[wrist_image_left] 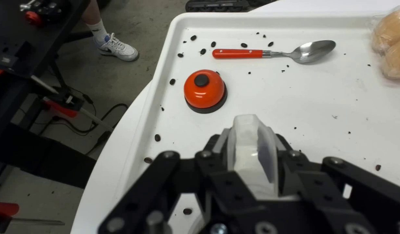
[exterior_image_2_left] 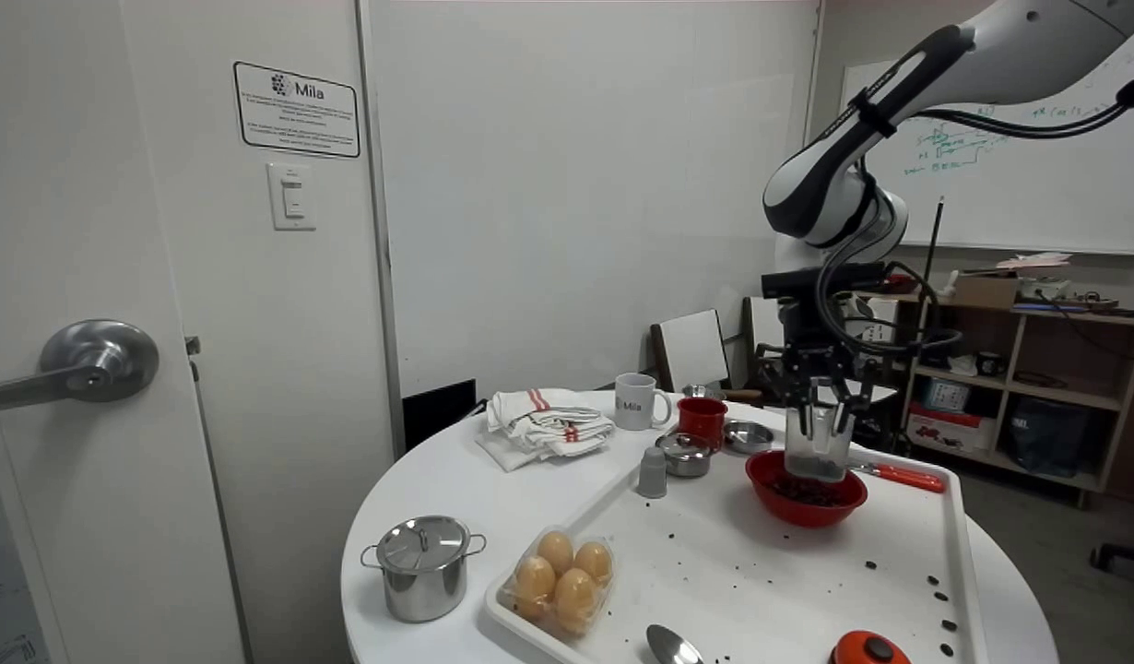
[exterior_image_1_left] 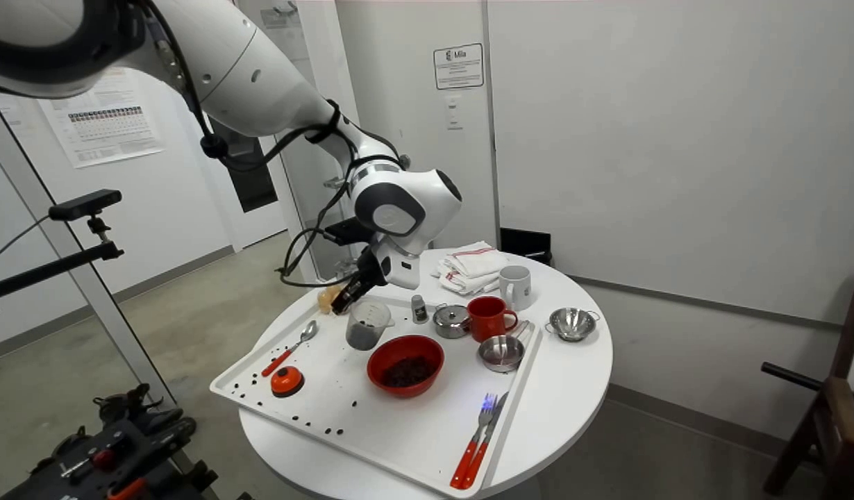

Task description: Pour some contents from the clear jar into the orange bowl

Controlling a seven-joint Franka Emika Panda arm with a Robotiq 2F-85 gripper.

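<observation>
The clear jar [exterior_image_1_left: 366, 325] is see-through, with dark greyish contents near its bottom. It is nearly upright above the tray, beside the orange bowl in an exterior view, and overlaps the bowl in an exterior view [exterior_image_2_left: 818, 447]. My gripper [exterior_image_1_left: 341, 304] is shut on the jar's handle; its fingers straddle the jar in an exterior view [exterior_image_2_left: 827, 422]. In the wrist view the pale handle [wrist_image_left: 248, 149] sits between the fingers [wrist_image_left: 252, 162]; most of the jar's body is hidden. The orange bowl [exterior_image_1_left: 429, 355] stands on the tray with dark beans inside, also in an exterior view [exterior_image_2_left: 797, 513].
The white tray [exterior_image_1_left: 357, 455] bears scattered beans, a spoon [wrist_image_left: 312, 52], an orange bell-like thing [wrist_image_left: 203, 89], a grey shaker [exterior_image_1_left: 419, 310], a lidded pot [exterior_image_1_left: 452, 321], a red cup [exterior_image_1_left: 488, 319], a silver bowl [exterior_image_1_left: 501, 354], and a fork and knife [exterior_image_1_left: 479, 444]. Packed eggs [exterior_image_2_left: 558, 581] lie at a corner.
</observation>
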